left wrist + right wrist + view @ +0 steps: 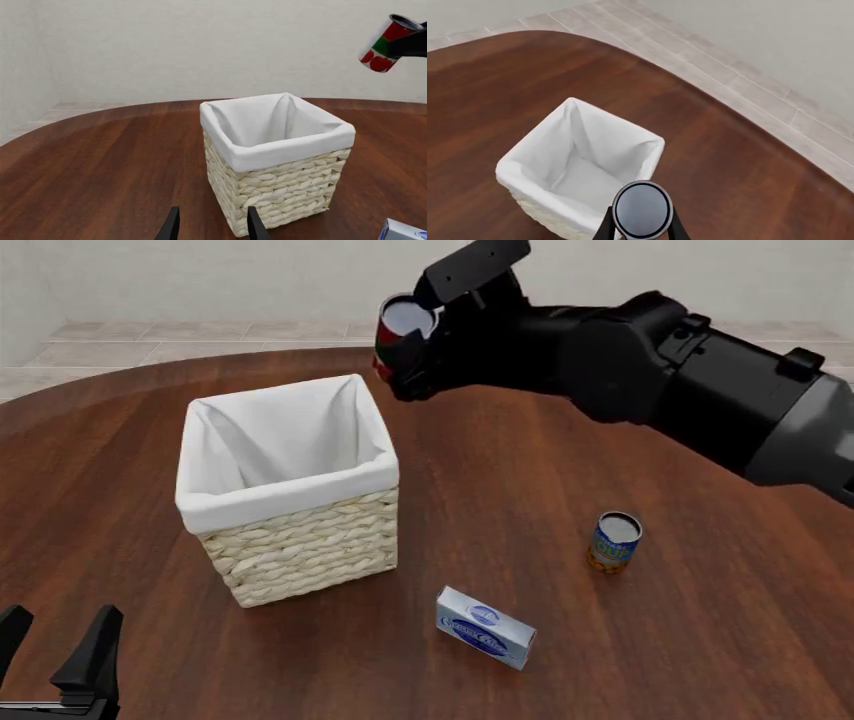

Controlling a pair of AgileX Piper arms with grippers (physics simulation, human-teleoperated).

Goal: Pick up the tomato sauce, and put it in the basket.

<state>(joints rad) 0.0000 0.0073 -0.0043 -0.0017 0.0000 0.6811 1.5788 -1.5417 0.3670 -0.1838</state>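
Note:
The tomato sauce [396,335], a small red-labelled can with a silvery top, hangs in the air just past the far right corner of the basket [310,540], with my right gripper [411,348] shut on it. The right wrist view shows the tomato sauce [642,209] end-on between the fingers, above the basket [520,175] and its white liner. From the left wrist view the tomato sauce [385,44] is high above the basket [280,187]. My left gripper [56,640] rests open at the near left table edge, holding nothing; the left gripper [212,226] faces the basket.
A blue can with a yellow label [614,542] stands right of the basket. A blue-and-white carton [485,627] lies in front of it, also visible as a carton corner [403,232]. The brown round table [534,480] carries everything.

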